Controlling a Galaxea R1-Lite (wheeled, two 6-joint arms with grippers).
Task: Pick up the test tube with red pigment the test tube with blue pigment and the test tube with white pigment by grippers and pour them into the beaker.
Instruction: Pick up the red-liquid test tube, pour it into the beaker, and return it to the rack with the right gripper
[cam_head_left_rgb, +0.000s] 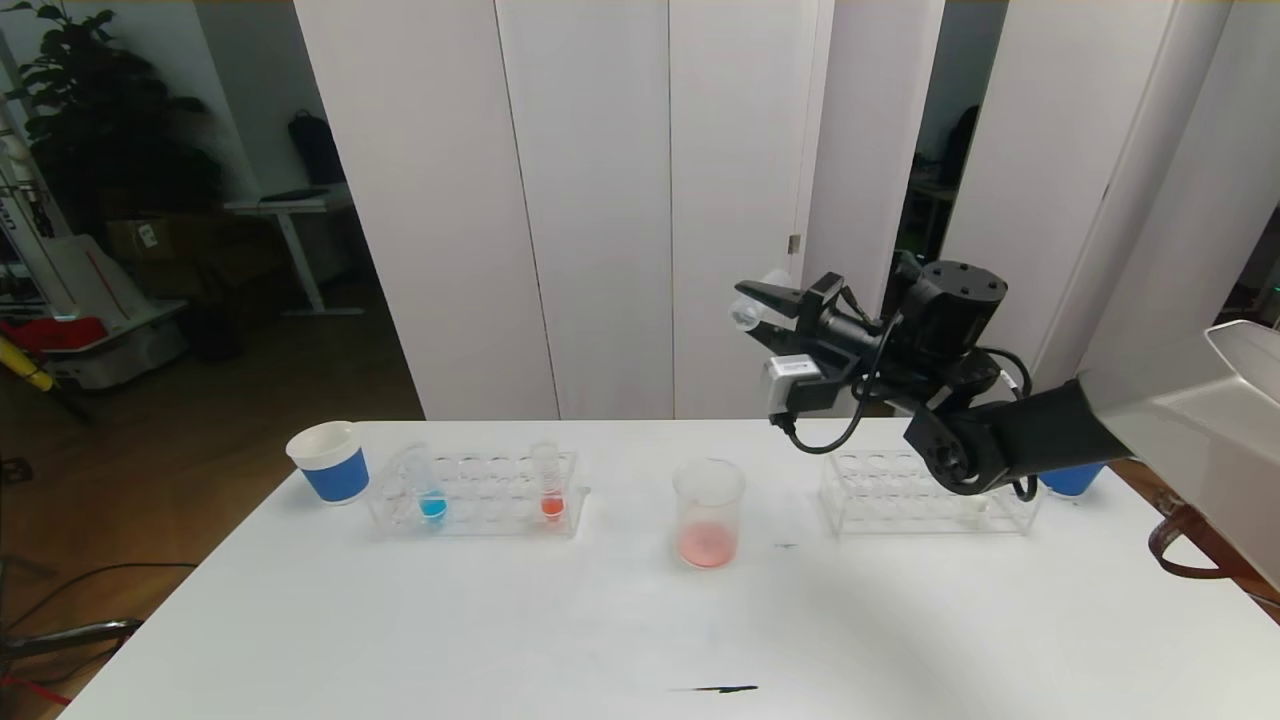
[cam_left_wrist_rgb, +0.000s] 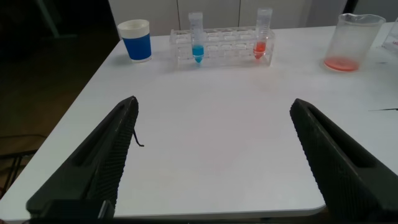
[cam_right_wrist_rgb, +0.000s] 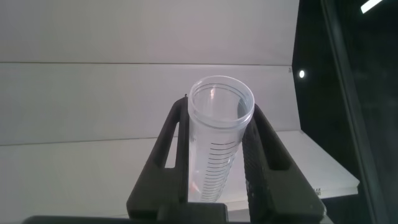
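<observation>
1. Nearest the robot, the left gripper (cam_left_wrist_rgb: 211, 155) hovers low over the bare front of the white table (cam_head_left_rgb: 400, 640). Its jaws stand wide apart and hold nothing.
2. At mid-table stands the beaker (cam_head_left_rgb: 709, 512), upright, with a shallow pink-red pool at its bottom.
3. To the beaker's left is a clear rack (cam_head_left_rgb: 475, 493). The test tube with blue pigment (cam_head_left_rgb: 428, 487) leans in one slot near its left end; a tube with orange-red liquid (cam_head_left_rgb: 548, 483) stands upright near its right end. A white cup with a blue sleeve (cam_head_left_rgb: 329, 461) sits just left of the rack.
4. To the beaker's right is a second clear rack (cam_head_left_rgb: 930, 495), partly hidden by the right arm. The white-pigment tube cannot be clearly made out there.
5. Farthest and highest, the right gripper (cam_head_left_rgb: 760, 308) is raised above and right of the beaker. Its jaws are clamped on a clear graduated tube (cam_right_wrist_rgb: 219, 134) that looks nearly empty.
6. The tubes look light, rigid, smooth and breakable. They are best gripped gently at mid-body, below the flared rim.
</observation>
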